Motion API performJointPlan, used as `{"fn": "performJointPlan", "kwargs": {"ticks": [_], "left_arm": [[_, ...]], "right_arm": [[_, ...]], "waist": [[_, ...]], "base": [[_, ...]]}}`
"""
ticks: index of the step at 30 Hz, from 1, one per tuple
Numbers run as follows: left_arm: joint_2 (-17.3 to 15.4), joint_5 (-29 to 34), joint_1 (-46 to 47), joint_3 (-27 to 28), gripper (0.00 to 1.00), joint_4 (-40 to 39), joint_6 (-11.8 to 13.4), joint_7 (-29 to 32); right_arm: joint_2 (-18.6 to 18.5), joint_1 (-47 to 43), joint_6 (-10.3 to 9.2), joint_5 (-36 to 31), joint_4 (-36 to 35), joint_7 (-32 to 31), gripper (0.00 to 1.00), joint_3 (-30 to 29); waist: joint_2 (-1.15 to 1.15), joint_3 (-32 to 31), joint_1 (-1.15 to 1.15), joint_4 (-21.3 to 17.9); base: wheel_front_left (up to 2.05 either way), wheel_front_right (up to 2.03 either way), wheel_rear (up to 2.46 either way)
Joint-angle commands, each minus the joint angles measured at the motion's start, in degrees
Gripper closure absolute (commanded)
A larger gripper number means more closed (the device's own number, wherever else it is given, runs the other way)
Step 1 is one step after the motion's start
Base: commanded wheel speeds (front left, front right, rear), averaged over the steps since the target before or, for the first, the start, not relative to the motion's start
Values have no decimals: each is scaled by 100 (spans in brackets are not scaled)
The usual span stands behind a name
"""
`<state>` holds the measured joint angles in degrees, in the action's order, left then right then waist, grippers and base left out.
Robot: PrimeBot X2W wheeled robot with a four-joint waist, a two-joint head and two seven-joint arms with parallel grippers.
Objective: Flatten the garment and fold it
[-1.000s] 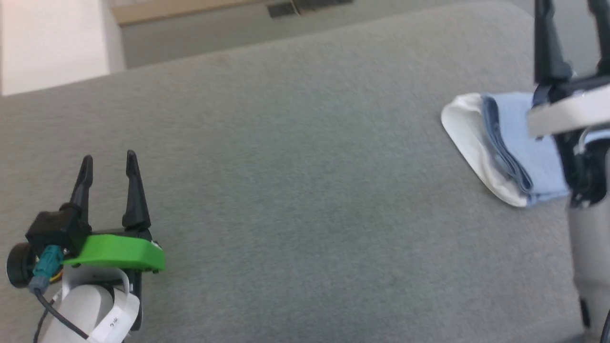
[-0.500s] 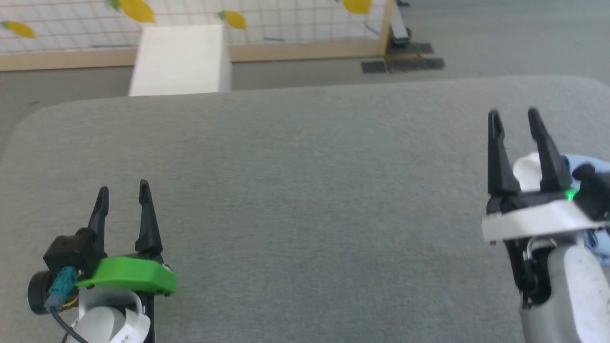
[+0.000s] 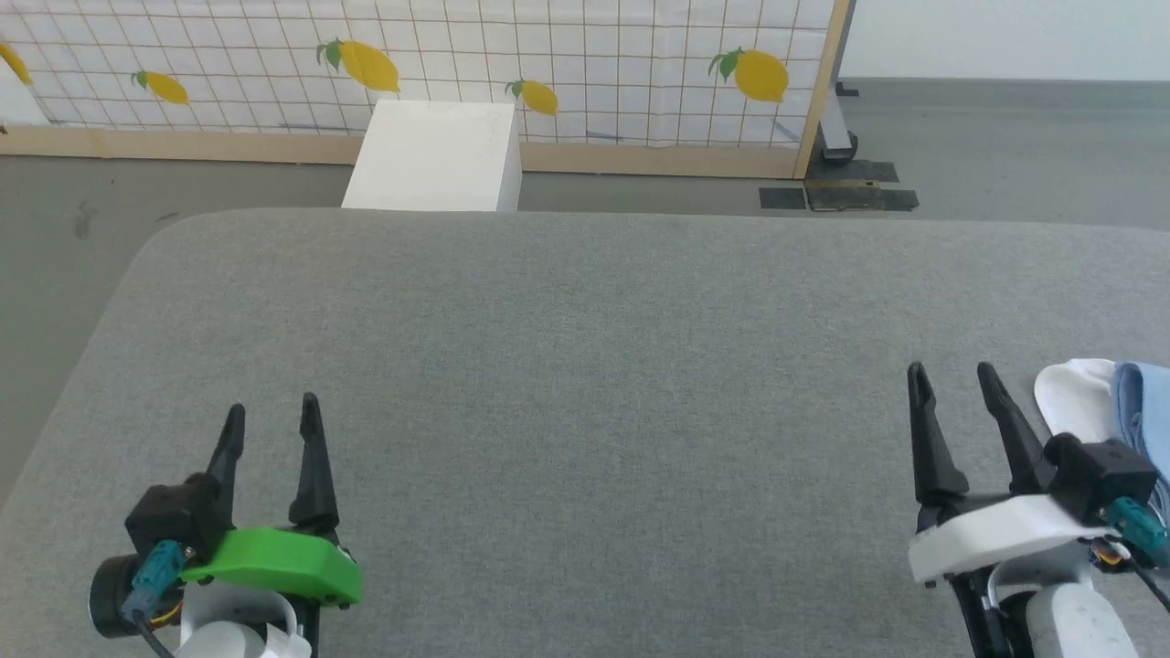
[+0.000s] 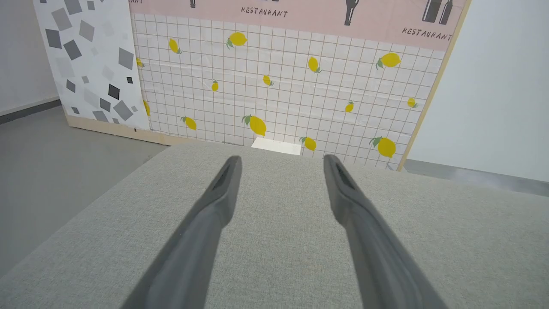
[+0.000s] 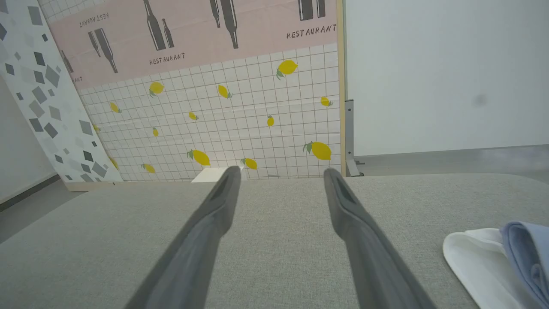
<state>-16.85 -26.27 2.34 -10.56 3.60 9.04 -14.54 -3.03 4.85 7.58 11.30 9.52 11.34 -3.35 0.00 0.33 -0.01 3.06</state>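
Folded garment (image 3: 1088, 402) on grey table (image 3: 585, 366) beside right gripper (image 3: 950, 370), jaws apart

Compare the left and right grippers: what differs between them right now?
1. The left gripper has a green bracket behind its fingers; the right gripper has a white bracket.
2. The left gripper has bare grey surface around it; the right gripper sits just beside the folded garment, apparently not touching it.
Shared: both are open and empty, with fingers pointing toward the far edge.
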Motion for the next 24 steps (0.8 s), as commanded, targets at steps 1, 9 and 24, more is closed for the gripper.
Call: {"fn": "performJointPlan", "kwargs": {"ticks": [1,9,24], "left_arm": [[10,23,-67,-34,0,46,-42,-10],[-131,197,28,-293,0,230,-163,134],[-117,123,194,-411,0,284,-222,220]], "right_arm": [[12,-85,-9,-46,33,-13,0,-28],[14,-196,-9,-64,107,-63,0,-93],[14,-268,-9,-24,51,-121,0,-168]], "waist": [[0,-1,1,-9],[0,4,1,-52],[0,25,1,-66]], "base": [[0,0,0],[0,0,0],[0,0,0]]}}
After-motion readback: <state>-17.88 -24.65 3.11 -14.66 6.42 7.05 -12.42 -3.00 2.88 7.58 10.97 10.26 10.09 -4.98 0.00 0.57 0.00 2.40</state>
